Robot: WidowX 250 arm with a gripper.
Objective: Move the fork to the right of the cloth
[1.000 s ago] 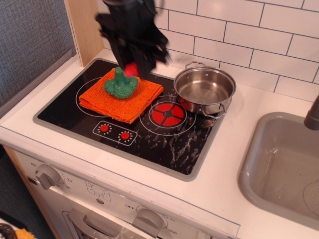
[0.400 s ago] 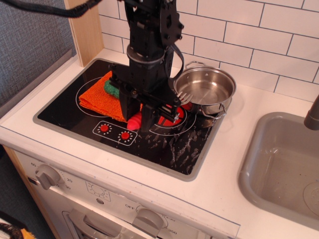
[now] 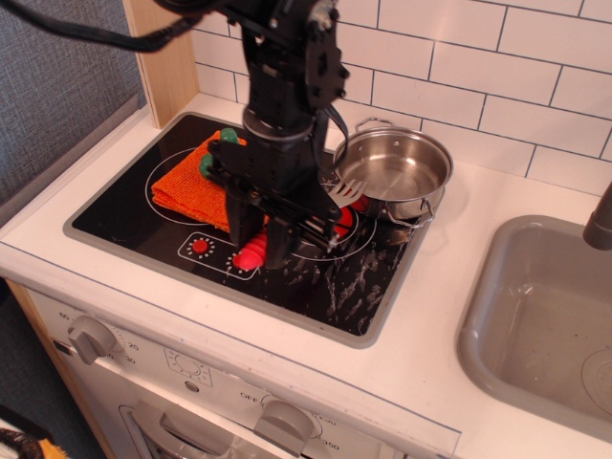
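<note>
The orange cloth point(image 3: 184, 184) lies on the left burner of the black stove top, partly hidden by the arm. My gripper point(image 3: 258, 244) stands just right of the cloth's front corner, low over the stove, shut on the fork. The fork's red ribbed handle point(image 3: 252, 254) sticks out below the fingers toward the front. Its silver tines point(image 3: 346, 188) point up and right toward the pot. I cannot tell whether the handle touches the stove.
A green broccoli toy point(image 3: 226, 138) sits on the cloth, mostly behind the arm. A steel pot point(image 3: 394, 167) stands on the back right burner, close to the tines. A grey sink point(image 3: 535, 316) is at the right, and stove knobs point(image 3: 91, 337) are below the front edge.
My gripper has moved with the fork from behind the cloth to its right front side, then a little further forward and lower. The cloth, broccoli and pot have stayed put.
</note>
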